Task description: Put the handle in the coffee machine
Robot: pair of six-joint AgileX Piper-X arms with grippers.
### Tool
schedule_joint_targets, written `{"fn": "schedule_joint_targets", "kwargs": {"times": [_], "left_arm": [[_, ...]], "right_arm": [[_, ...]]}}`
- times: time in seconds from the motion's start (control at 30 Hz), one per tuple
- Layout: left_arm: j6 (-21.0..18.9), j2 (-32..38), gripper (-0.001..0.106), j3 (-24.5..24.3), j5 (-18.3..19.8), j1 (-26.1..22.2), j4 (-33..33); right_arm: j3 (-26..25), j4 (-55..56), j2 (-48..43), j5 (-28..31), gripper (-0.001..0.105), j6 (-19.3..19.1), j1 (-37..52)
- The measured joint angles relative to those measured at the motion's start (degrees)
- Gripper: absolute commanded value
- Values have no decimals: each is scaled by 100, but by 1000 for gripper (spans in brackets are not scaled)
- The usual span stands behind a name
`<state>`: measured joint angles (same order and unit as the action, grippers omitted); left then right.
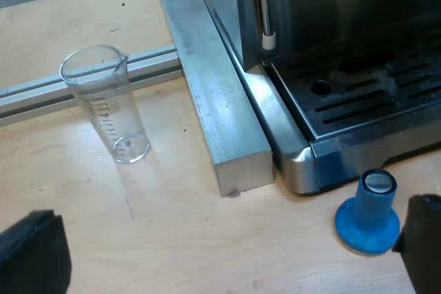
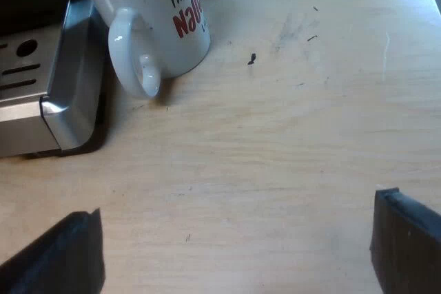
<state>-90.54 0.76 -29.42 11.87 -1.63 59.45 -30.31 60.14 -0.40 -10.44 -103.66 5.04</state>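
Espresso machine (image 1: 358, 101): the drip-tray corner lies ahead of the left gripper (image 1: 231, 242), whose fingers are wide apart and hold nothing. Metal bar (image 1: 220, 108) lies lengthwise just beside the machine's side. Mug (image 2: 148, 15) stands upright beside the machine's base, handle toward the right gripper (image 2: 234, 239), likewise spread and empty. Measuring glass (image 1: 110, 105) stands upright left of the bar. Blue tamper (image 1: 368, 215) stands upright, near one left finger.
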Motion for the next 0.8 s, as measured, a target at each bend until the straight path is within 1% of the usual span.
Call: {"fn": "schedule_joint_targets", "kwargs": {"times": [0.3,0.8], "left_arm": [[0,0,105,0,0,231,0],[0,0,105,0,0,230,0]], "right_arm": [[0,0,0,0,79,43,0],[0,0,0,0,79,43,0]]}}
